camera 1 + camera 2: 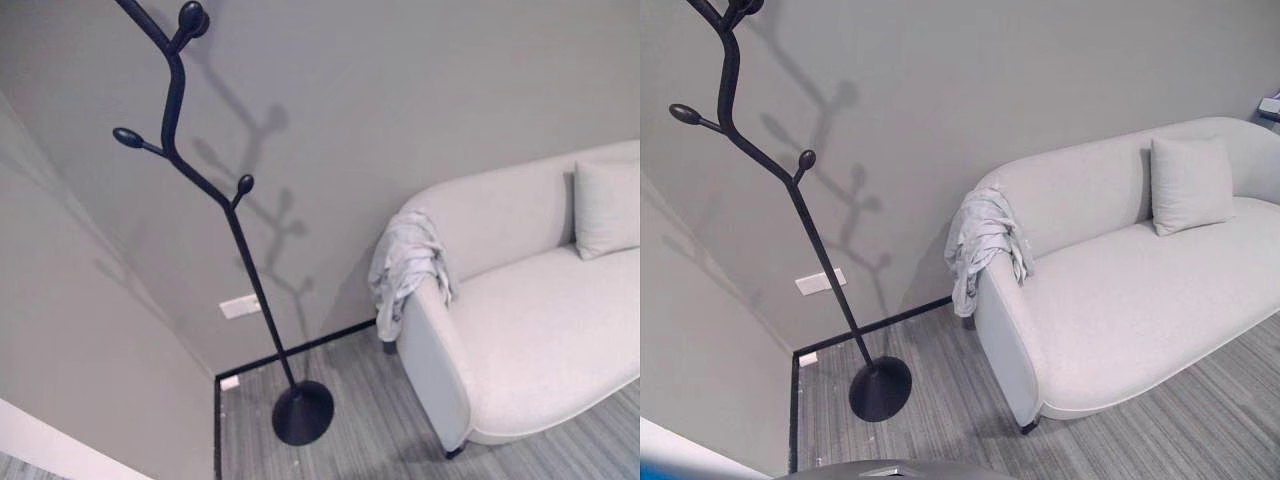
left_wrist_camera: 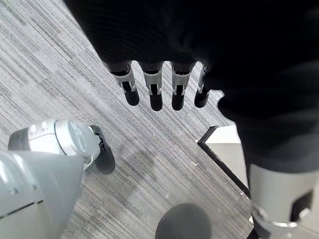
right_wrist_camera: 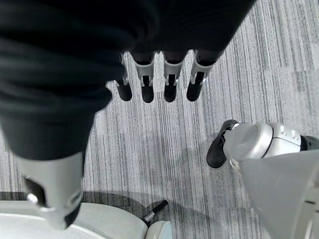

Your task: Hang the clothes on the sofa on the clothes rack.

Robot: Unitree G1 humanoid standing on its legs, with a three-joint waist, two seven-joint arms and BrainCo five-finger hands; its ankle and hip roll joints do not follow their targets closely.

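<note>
A pale grey garment (image 1: 408, 268) is draped over the left armrest of a light sofa (image 1: 530, 330), hanging down its outer side; it also shows in the right eye view (image 1: 981, 243). A black branch-shaped clothes rack (image 1: 200, 190) with knob-tipped pegs stands left of the sofa on a round base (image 1: 302, 412), near the wall corner. My left hand (image 2: 159, 89) hangs over the striped floor, fingers straight and holding nothing. My right hand (image 3: 159, 82) likewise hangs over the floor, fingers relaxed and bare.
A cushion (image 1: 1191, 184) leans on the sofa's backrest. Grey walls meet in a corner behind the rack, with a white wall socket (image 1: 240, 306) low down. The sofa's edge and a dark leg (image 3: 154, 211) appear below my right hand. Striped grey carpet (image 1: 350, 430) lies between rack and sofa.
</note>
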